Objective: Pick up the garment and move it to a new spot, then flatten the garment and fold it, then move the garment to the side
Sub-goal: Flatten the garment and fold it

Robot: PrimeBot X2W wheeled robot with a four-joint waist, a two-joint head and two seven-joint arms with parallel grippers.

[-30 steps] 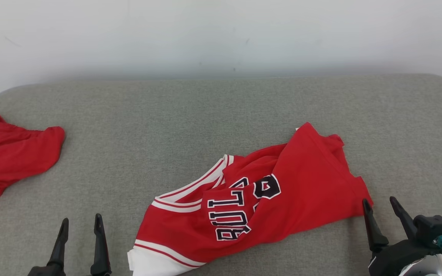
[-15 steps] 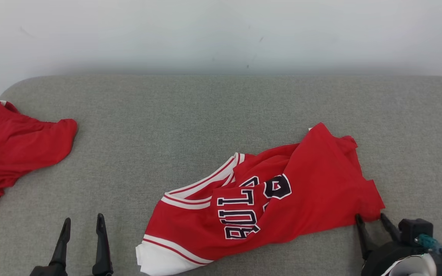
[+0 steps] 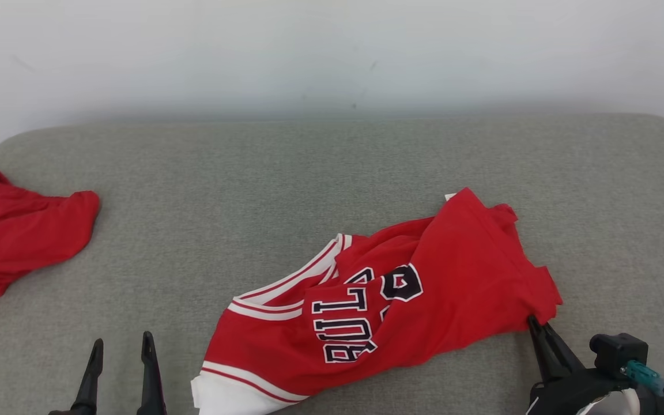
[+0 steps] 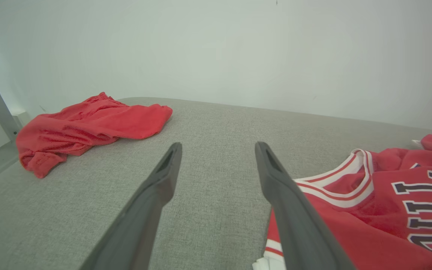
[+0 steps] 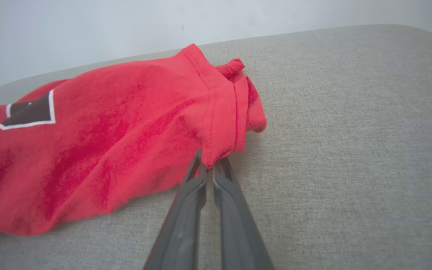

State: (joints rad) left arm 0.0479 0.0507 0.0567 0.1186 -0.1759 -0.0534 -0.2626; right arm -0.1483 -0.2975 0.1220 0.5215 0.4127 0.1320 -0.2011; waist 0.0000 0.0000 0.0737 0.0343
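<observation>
The grey fabric-covered tabletop (image 3: 309, 173) carries the jersey (image 3: 424, 288), which lies crumpled in its front right part with one white-trimmed end at the front edge. A second red garment (image 3: 15, 230) lies at the left edge, well apart.

Treat the jersey as light, soft and limp: expect it to drape and drag.

The right gripper (image 5: 209, 161) has its fingers closed on the jersey's right corner seam. Take a second corner for flattening.

The left gripper (image 3: 123, 340) has its fingers spread and empty, near the front edge.
</observation>
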